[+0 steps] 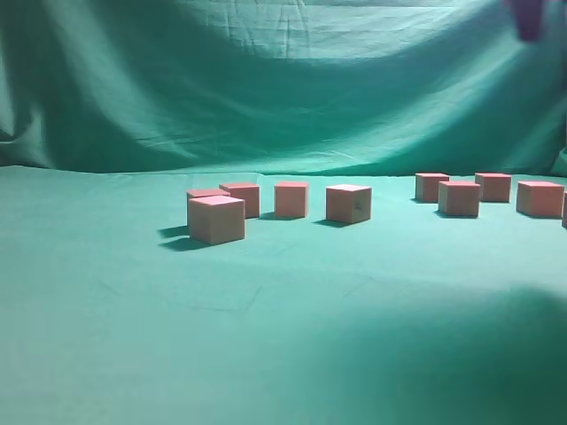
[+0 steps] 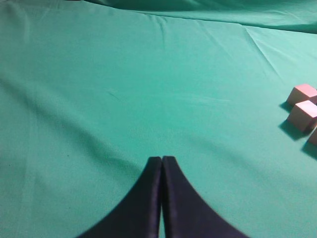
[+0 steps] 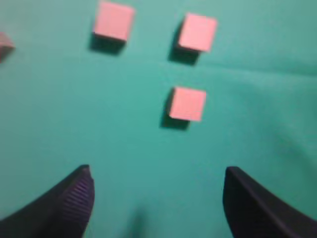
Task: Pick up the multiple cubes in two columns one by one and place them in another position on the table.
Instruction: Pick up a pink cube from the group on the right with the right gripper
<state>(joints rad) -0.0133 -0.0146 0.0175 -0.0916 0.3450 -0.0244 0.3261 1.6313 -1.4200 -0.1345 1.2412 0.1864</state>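
Salmon cubes stand on the teal table point(image 1: 283, 336) in two groups. The left group has a front cube point(image 1: 215, 219), one just behind it point(image 1: 208, 193), and three more point(image 1: 241, 197) point(image 1: 291, 198) point(image 1: 348, 203). The right group has several cubes point(image 1: 459, 197) point(image 1: 539, 197). My right gripper point(image 3: 157, 173) is open and empty, high above three cubes point(image 3: 187, 103) point(image 3: 197, 32) point(image 3: 114, 20). A dark blurred shape, likely that arm point(image 1: 529, 18), shows at the exterior view's top right. My left gripper point(image 2: 162, 159) is shut and empty over bare cloth, with cubes point(image 2: 302, 114) far to its right.
A draped green cloth backdrop point(image 1: 266, 80) hangs behind the table. A fourth cube point(image 3: 5, 44) is cut off at the left edge of the right wrist view. A dark shadow lies on the cloth at the front right point(image 1: 461, 354).
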